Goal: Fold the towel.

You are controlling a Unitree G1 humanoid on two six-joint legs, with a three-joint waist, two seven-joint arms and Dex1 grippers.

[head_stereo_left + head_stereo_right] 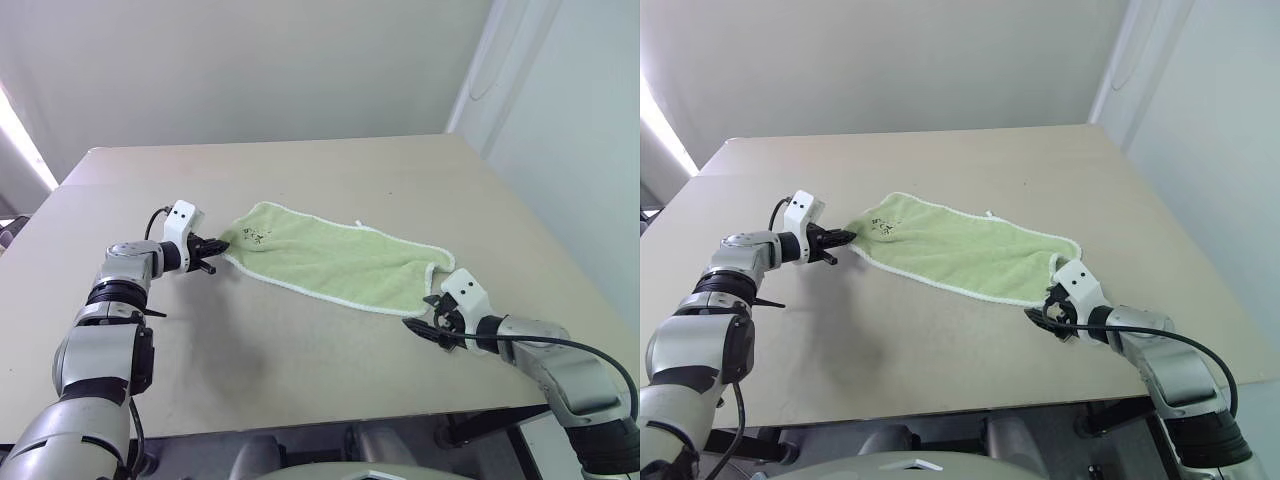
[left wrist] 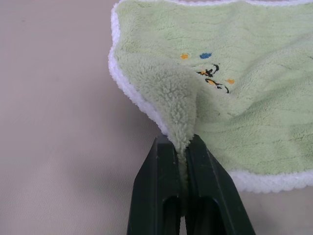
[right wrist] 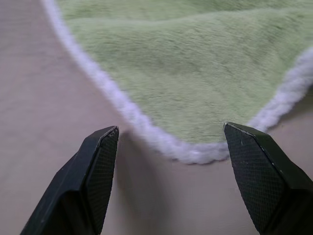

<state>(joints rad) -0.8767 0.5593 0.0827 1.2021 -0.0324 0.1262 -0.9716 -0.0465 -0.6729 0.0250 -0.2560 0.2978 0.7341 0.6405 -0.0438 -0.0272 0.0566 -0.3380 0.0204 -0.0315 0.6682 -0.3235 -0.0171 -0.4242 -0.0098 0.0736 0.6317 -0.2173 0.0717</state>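
Lime-green terry towel (image 1: 330, 258): my left tool (image 1: 212, 246) pinches one corner, right tool (image 3: 171, 142) gapes empty by another; closing short would just miss it.

The lime-green terry towel (image 1: 330, 260) with white edging lay spread flat on the surface (image 1: 300, 170), its embroidered corner pinched up off that surface.

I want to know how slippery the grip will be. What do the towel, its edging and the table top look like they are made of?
The towel looks like soft terry or fleece cloth: fuzzy, matte pile that bunches where the left gripper pinches it. Its edging seems a white looped yarn trim, thicker and nubby. The table looks like smooth beige laminate or painted board with a dull sheen; which, I cannot tell.
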